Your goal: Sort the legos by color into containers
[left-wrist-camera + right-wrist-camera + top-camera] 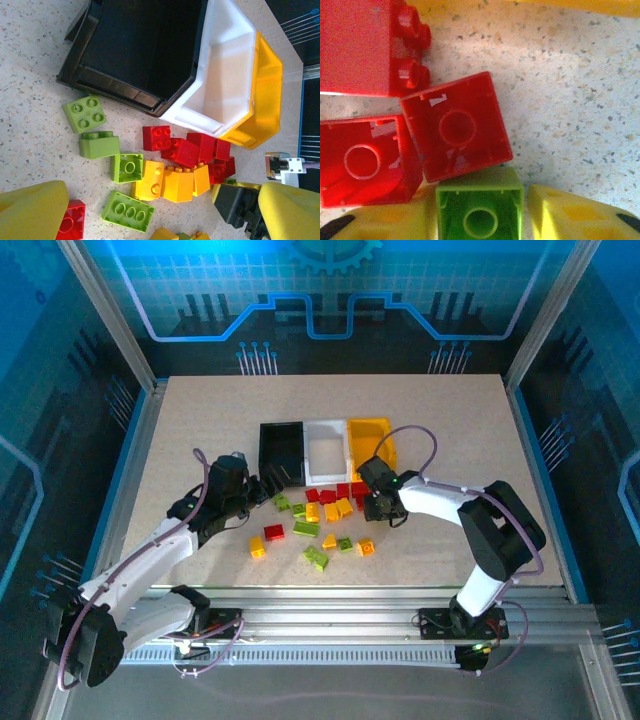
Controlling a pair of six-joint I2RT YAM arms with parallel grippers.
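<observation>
Right wrist view: right gripper [480, 222], yellow fingers [580, 215] flanking a green lego [479, 200] beside red legos [455, 131]; whether it grips cannot be told. Left gripper [160, 212] jaws wide apart.

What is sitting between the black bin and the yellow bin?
The white bin, set side by side against both in the top view, with the black bin on its left and the yellow bin on its right. The left wrist view shows it empty.
</observation>
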